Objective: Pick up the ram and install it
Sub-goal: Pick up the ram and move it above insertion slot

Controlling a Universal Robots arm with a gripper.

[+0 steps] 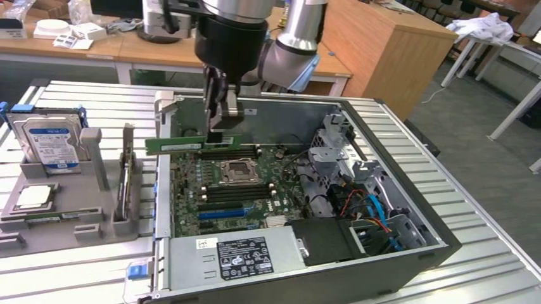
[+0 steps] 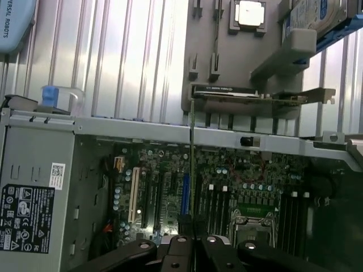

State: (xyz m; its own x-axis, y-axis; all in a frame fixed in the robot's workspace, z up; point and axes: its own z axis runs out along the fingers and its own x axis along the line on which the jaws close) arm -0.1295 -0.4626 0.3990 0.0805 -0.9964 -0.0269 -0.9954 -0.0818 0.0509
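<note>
My gripper (image 1: pixel 222 134) is shut on the ram (image 1: pixel 173 145), a long thin green stick held level and on edge. It hangs above the back part of the motherboard (image 1: pixel 253 196) inside the open computer case (image 1: pixel 397 253). It is higher than the case's rim and not lined up over the black memory slots (image 1: pixel 227 154) behind the silver processor socket (image 1: pixel 239 171), and one end sticks out past the case's wall. In the wrist view the ram (image 2: pixel 193 170) shows edge-on as a thin line running out from my gripper (image 2: pixel 194 245), across the case's rim.
A grey parts holder (image 1: pixel 50 225) stands at the exterior view's left, carrying a blue-labelled hard drive (image 1: pixel 50 142), a square processor chip (image 1: pixel 34 197) and an upright card (image 1: pixel 127 183). The power supply (image 1: pixel 241 256) and the drive cage with cables (image 1: pixel 372 202) take up the case's near and right parts.
</note>
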